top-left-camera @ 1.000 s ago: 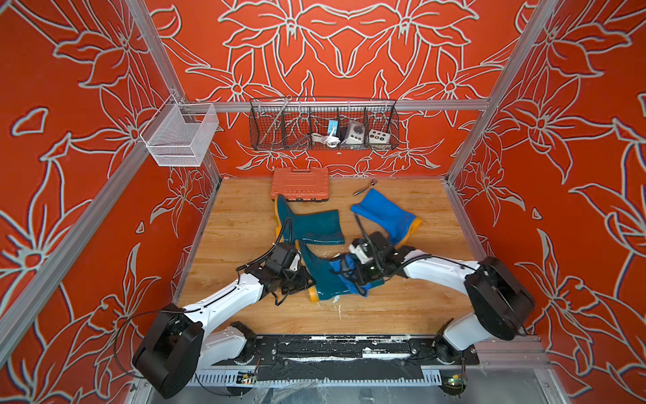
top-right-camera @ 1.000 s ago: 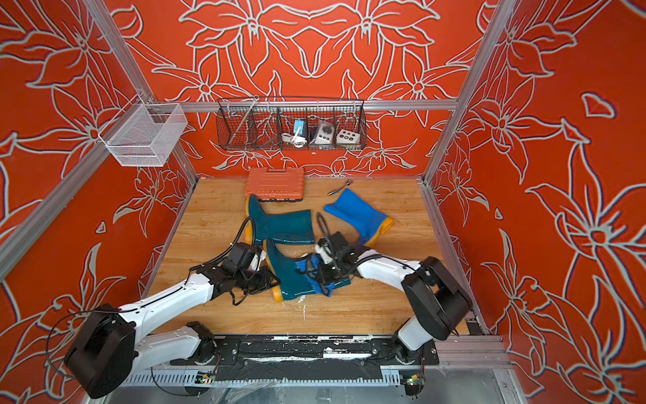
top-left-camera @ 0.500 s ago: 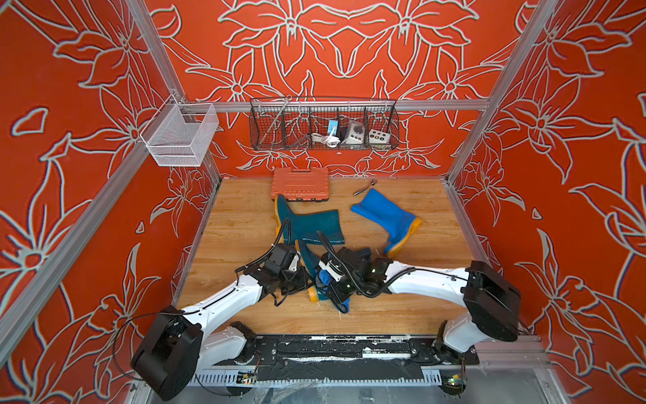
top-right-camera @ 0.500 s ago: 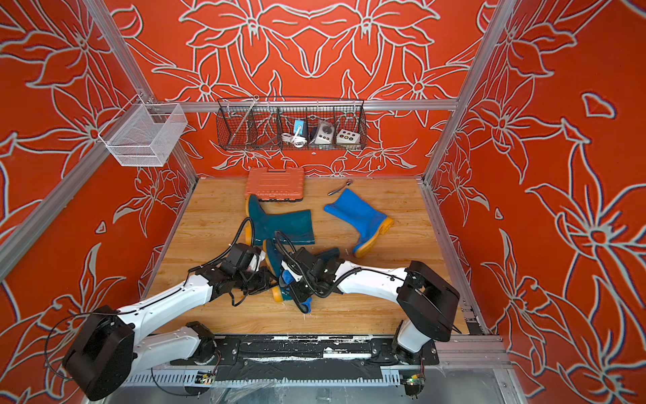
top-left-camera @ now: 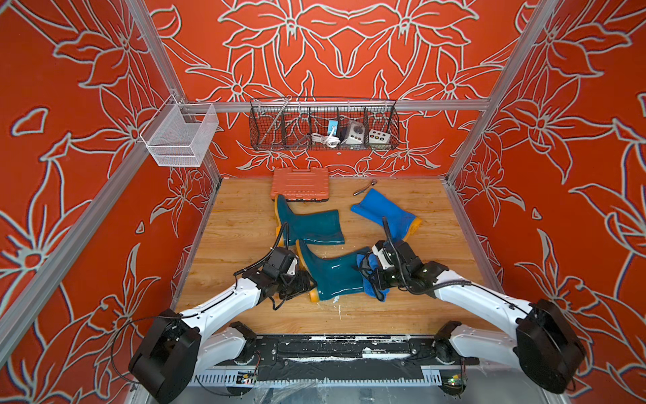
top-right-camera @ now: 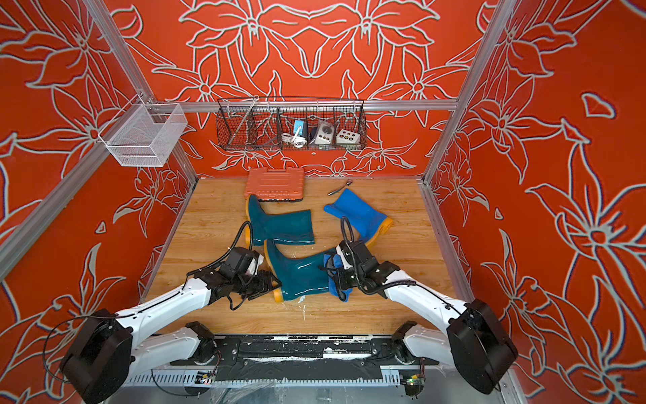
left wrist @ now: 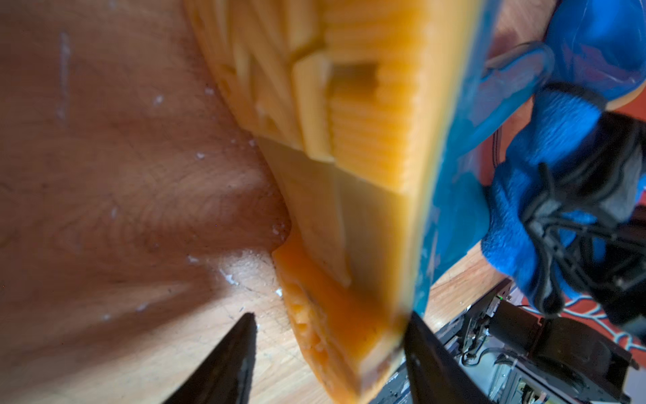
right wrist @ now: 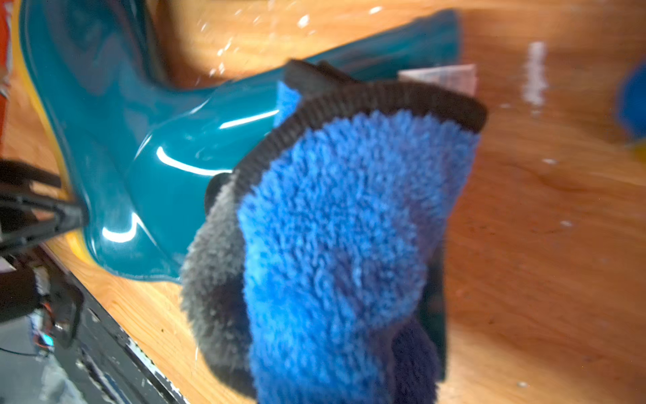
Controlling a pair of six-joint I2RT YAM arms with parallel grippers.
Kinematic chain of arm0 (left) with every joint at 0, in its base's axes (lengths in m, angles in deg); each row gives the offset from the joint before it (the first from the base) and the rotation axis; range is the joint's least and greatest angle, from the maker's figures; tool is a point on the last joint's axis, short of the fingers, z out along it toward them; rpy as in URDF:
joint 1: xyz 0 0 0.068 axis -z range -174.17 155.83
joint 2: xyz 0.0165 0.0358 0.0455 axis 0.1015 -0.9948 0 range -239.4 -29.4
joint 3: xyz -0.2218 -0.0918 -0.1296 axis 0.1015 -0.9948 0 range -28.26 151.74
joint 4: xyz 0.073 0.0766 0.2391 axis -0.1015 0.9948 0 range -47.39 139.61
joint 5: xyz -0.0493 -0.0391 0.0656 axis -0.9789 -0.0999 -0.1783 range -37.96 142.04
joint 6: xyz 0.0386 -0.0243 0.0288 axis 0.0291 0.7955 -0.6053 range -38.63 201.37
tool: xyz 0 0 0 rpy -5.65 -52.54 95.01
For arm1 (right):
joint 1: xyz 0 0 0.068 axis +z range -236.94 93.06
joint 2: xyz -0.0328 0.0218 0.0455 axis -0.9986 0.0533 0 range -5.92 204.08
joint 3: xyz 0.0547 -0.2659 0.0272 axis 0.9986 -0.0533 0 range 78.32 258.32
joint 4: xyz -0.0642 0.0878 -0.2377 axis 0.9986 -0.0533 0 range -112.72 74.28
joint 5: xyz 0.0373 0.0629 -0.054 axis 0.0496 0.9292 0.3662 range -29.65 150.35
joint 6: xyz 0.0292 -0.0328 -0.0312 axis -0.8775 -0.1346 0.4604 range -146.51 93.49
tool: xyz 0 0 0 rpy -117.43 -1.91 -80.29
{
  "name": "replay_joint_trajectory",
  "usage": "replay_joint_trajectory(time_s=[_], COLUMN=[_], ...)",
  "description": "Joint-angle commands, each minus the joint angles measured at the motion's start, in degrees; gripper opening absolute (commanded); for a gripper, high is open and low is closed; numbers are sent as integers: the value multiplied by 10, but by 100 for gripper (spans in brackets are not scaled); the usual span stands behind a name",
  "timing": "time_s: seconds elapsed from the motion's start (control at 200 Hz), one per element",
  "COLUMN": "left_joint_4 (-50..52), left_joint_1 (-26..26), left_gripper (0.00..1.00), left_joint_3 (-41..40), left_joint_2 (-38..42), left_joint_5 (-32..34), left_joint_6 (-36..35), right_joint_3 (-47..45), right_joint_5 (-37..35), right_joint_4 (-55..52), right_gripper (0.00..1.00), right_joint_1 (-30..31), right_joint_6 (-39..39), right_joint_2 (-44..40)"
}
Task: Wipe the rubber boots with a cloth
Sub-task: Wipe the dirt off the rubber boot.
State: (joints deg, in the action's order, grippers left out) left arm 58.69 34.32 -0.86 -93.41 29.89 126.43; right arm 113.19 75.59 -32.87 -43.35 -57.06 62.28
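Three rubber boots lie on their sides on the wooden floor: a near dark teal boot (top-left-camera: 332, 276) (top-right-camera: 304, 276) (right wrist: 150, 140), a far dark teal boot (top-left-camera: 311, 224) and a bright blue boot (top-left-camera: 384, 213). My left gripper (top-left-camera: 307, 281) (left wrist: 330, 316) is open around the near boot's yellow-orange sole (left wrist: 367, 105) at the heel; one finger touches it, the other stands apart. The fuzzy blue cloth (top-left-camera: 372, 283) (right wrist: 342, 227) is bunched in my right gripper (top-left-camera: 375, 278), which is shut on it at the near boot's shaft end. The cloth hides the right fingers.
An orange ribbed case (top-left-camera: 300, 184) lies against the back wall, touching the far teal boot's toe. A small metal tool (top-left-camera: 363, 189) lies behind the blue boot. A black wire basket (top-left-camera: 323, 124) and a white mesh basket (top-left-camera: 178, 140) hang on the walls.
My right gripper swept the cloth left along the near teal boot toward its foot, then back right to the shaft end. The left jaws have opened at the heel.
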Motion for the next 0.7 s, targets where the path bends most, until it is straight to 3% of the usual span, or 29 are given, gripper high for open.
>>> replay_joint_trajectory(time_s=[0.0,0.13,0.245,0.345,0.465,0.515,0.636,0.696], left_joint_4=[21,8,42,92,118,120,110,96], left_joint_1=[32,53,53,52,47,46,45,45], left_gripper=[63,57,48,35,20,15,12,11], left_joint_3=[-16,-29,-15,13,34,39,42,38], left_joint_2=[7,11,23,40,52,51,38,29], left_joint_5=[9,16,29,44,35,27,13,7], left_joint_6=[31,62,59,50,45,44,47,52], right_joint_3=[55,101,110,72,-15,-42,-48,-45], right_joint_5=[-48,-52,-56,-92,-70,-73,-85,-96], right_joint_4=[7,46,42,14,-7,-18,-38,-15], right_gripper=[0,0,0,0,0,0,0,0], right_joint_1=[101,197,211,170,20,-16,-16,23], right_joint_6=[7,17,19,16,-3,5,15,-2], right_joint_2=[34,117,159,121,11,-45,-126,-122])
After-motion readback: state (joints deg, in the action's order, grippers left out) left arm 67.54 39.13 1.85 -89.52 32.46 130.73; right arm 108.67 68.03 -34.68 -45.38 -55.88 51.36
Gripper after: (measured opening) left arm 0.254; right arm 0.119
